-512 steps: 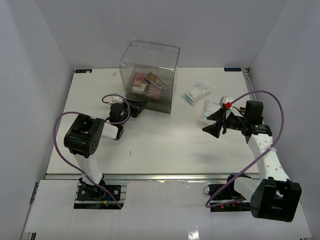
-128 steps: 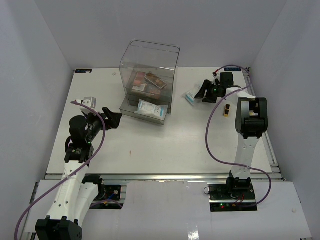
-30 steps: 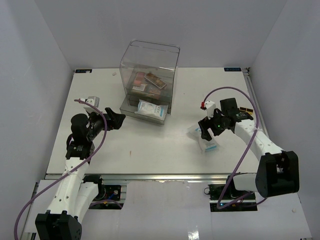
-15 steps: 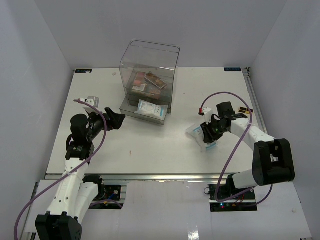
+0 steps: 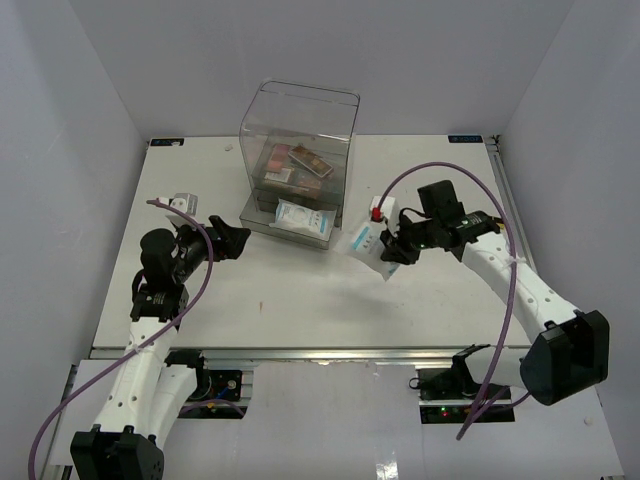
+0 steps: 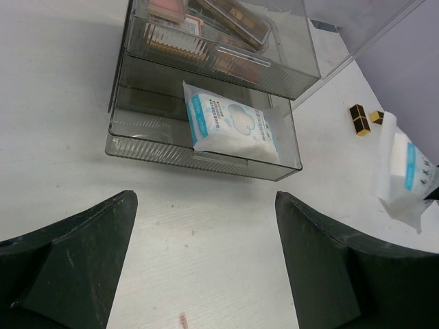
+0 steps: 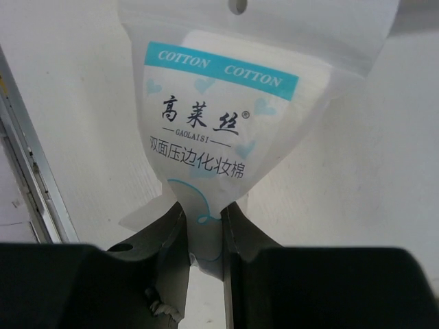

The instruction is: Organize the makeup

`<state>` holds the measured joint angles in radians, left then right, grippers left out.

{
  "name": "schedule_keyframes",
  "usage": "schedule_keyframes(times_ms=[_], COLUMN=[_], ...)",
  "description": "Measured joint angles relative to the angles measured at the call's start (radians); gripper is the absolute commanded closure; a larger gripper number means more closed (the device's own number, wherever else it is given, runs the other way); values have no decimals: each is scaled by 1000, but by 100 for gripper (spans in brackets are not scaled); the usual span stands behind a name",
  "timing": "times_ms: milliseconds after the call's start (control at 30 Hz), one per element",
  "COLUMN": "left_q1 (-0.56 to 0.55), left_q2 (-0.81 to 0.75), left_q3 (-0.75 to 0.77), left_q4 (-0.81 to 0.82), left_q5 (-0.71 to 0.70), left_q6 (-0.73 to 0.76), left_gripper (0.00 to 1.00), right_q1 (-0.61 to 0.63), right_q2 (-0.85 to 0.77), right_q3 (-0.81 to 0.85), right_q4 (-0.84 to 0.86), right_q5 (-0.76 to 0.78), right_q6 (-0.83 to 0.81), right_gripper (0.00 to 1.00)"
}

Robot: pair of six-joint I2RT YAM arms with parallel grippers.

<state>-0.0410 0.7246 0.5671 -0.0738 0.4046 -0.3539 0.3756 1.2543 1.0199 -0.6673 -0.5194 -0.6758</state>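
Where right fingers (image 7: 167,238) pinch, cotton packet (image 7: 221,116) end sits; rest beyond.

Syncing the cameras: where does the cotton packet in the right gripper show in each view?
Top external: cotton packet centre-right, just right of the open drawer.
Left wrist: cotton packet at the right edge, right of that drawer.
Right wrist: fills the centre, right gripper pinching its bottom edge.
Shared landmark: the drawer, absent from right wrist.
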Motion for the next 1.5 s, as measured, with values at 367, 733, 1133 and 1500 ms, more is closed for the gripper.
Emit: schedule_keyframes(times_ms=[367,733,1133,1500], left_q1=[0,0,0,0], left_q2=[-47,-118,-151,-153], left_q3=[0,0,0,0], left_q4=[-5,-24,-46,-46], left_q5=[-83,-179,-225,-226], left_q6=[7,23,40,40], left_gripper=[7,7,5,5], right_q1=[378,436,466,466], right_q2=[415,891,1010,1047], right_q3=[649,1055,1086,1043], right_q4=[69,238,354,349], right_q5=[99,212,280,262], right_q6=[-49,77,102,58], right_gripper=[87,82,74,71])
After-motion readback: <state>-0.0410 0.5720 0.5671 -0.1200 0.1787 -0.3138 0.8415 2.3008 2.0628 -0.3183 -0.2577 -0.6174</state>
